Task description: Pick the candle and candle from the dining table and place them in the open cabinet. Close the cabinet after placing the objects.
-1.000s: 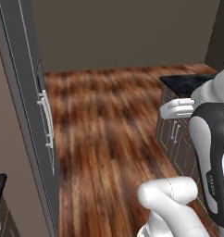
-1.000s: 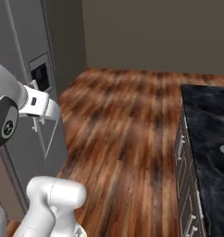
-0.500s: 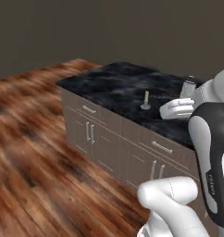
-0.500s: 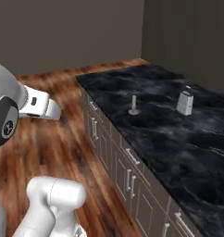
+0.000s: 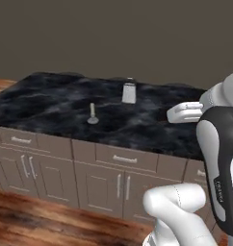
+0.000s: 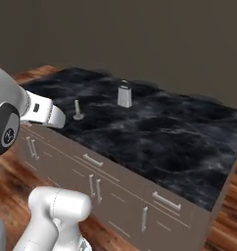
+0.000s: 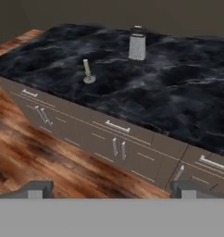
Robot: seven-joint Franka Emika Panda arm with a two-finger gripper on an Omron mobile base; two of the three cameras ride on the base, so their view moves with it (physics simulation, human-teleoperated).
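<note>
Wood floor at 8 o'clock in the hand view, running under the front of the table.

Table: black veined top over brown drawer and door fronts with silver pulls. It spans both base views from 9 to 3 o'clock.

Candle: slim cream stick, upright on a small round grey dish base, toward the left part of the top and a little in from the front edge. In the right base view it sits at about 10 o'clock; in the hand view it is at 11 o'clock. The second candle, the bare stub, I cannot make out.

Grater: taller silver-grey box, upright, to the right of and behind the candle, clearly apart from it. Hand view: at 12 o'clock.

Hand: fingers spread wide, nothing between them, well short of the table and above the floor.

Handling, as judged: the candle looks light and rigid but top-heavy on its small dish; wax is slick and would snap or dent under a hard squeeze. Take the stick low, just above the dish, with a gentle close, kept vertical. The dish is likely too flat to pinch from above.
</note>
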